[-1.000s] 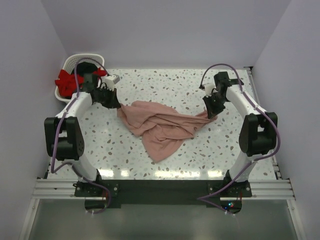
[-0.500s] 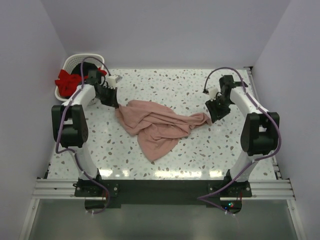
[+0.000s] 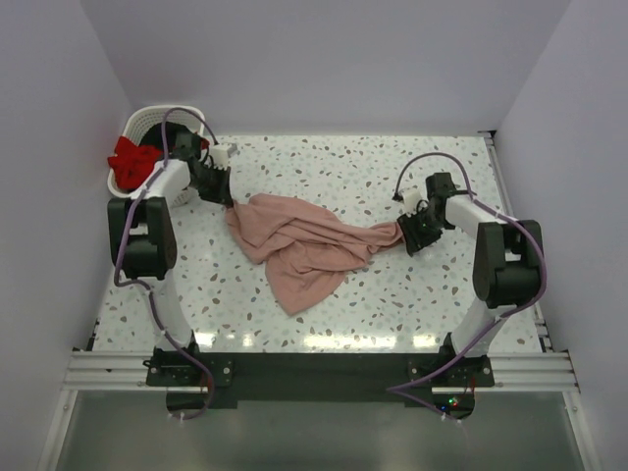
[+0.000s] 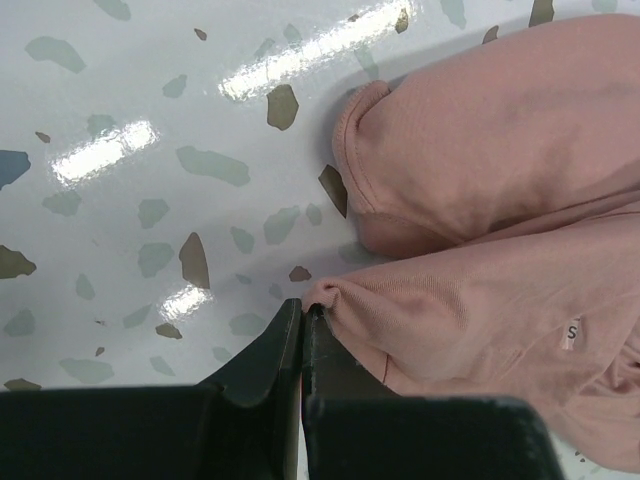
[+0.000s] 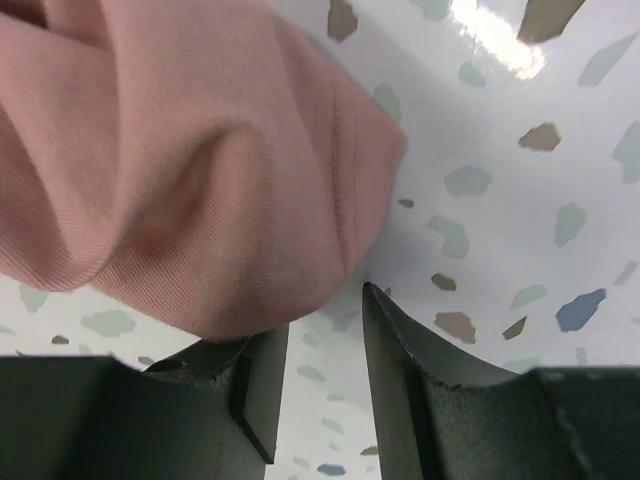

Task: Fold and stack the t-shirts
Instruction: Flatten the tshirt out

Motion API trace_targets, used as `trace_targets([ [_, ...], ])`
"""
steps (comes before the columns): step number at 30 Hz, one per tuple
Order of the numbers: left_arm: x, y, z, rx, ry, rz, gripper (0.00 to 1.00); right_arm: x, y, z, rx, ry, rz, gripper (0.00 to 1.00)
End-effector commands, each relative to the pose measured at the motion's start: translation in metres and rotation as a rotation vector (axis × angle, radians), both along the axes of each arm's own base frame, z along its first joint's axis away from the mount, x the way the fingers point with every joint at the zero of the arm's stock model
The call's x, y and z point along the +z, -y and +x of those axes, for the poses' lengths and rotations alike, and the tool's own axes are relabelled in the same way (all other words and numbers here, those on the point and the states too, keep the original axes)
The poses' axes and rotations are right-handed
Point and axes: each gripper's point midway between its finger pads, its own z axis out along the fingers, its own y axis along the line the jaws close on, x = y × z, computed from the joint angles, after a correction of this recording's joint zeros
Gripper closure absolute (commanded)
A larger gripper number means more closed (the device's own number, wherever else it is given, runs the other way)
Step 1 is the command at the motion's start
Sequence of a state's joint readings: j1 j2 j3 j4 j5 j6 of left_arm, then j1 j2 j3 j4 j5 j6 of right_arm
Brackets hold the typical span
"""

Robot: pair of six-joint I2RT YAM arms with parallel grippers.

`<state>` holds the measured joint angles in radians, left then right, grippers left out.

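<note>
The pink t-shirt lies crumpled across the middle of the speckled table. It is drawn into a twisted band toward the right, and a loose flap points toward the near edge.

The left gripper sits at the shirt's far-left corner. In the left wrist view its 2 fingers are pressed together with only a hairline between them. A puckered nub of the shirt's edge meets their tips, so they appear to pinch that small bit of cloth. Just beyond the nub a rolled hem curls on the tabletop, and a small white label shows on the fabric further right.

The right gripper is at the shirt's right end. In the right wrist view its 2 fingers stand apart, bare table shows through the gap between them, and nothing is clamped. The bunched end of the shirt bulges against and over the tip of the finger on the picture's left. The other finger touches no cloth.

At the far-left corner of the table stands a white basket. A red t-shirt lies in it, apart from the pink one.
</note>
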<state>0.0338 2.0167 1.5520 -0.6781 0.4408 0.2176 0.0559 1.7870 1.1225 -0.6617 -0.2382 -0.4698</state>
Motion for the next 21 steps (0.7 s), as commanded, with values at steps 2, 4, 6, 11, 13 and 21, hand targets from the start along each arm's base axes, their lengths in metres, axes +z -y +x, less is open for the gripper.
trace_targets([
  [2,0.012,-0.005,0.014,0.028,0.031,-0.001,1.00,0.020,-0.013,0.042,0.053,0.235,0.060,0.61],
  [4,0.012,-0.005,0.017,0.027,0.035,0.000,0.99,0.018,-0.012,0.046,0.058,0.258,0.055,0.61],
  [6,0.009,-0.006,0.018,0.029,0.032,0.004,0.99,0.020,-0.011,0.051,0.064,0.285,0.050,0.61],
  [11,0.010,-0.005,0.024,0.023,0.036,-0.001,0.96,0.023,-0.015,0.056,0.090,0.307,0.067,0.59],
  [13,0.010,-0.005,0.025,0.025,0.036,-0.005,0.95,0.027,-0.018,0.059,0.093,0.312,0.079,0.57],
  [21,0.021,-0.003,0.029,0.012,0.044,-0.024,0.81,0.038,-0.035,0.059,0.135,0.294,0.173,1.00],
])
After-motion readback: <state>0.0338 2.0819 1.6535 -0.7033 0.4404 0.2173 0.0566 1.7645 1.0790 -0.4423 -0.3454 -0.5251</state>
